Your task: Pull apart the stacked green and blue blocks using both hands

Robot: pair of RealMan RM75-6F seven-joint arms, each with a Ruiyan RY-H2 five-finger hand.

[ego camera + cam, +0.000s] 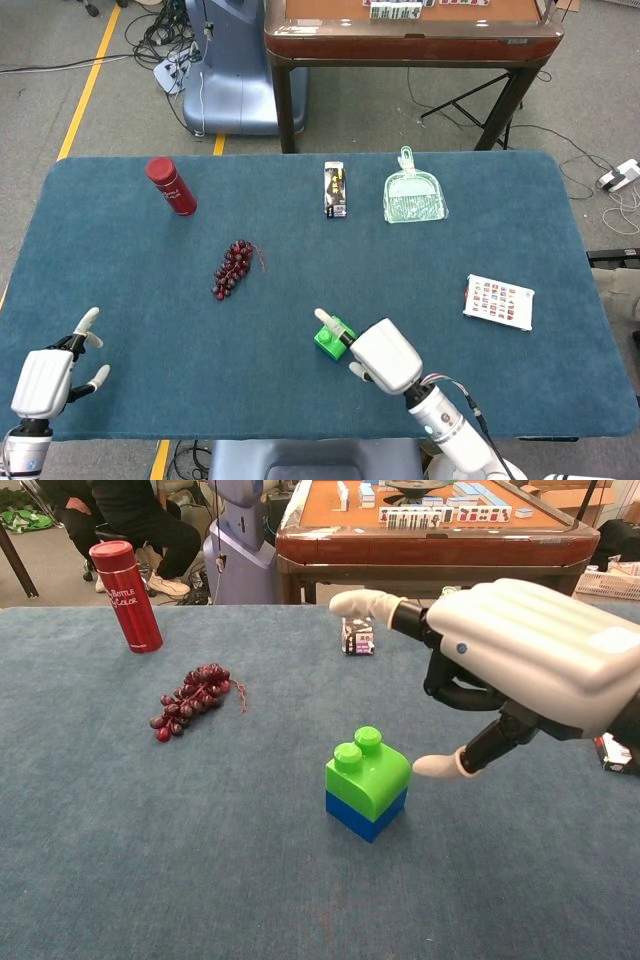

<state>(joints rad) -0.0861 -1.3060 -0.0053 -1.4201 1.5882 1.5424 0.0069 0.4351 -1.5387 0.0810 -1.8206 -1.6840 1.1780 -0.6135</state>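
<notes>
A green block (366,770) sits stacked on a blue block (362,816) on the blue cloth, near the front middle; in the head view only the green block (331,337) shows. My right hand (520,665) hovers just right of the stack with its fingers spread, one fingertip (432,767) close to the green block; nothing is in it. The same right hand (384,355) partly hides the stack from above. My left hand (50,375) hovers at the front left edge, far from the blocks, fingers apart and holding nothing.
A bunch of dark red grapes (190,698) lies left of the stack. A red bottle (126,582) stands at the back left. A small carton (335,189), a clear dustpan (414,192) and a printed card (499,301) lie further back and right.
</notes>
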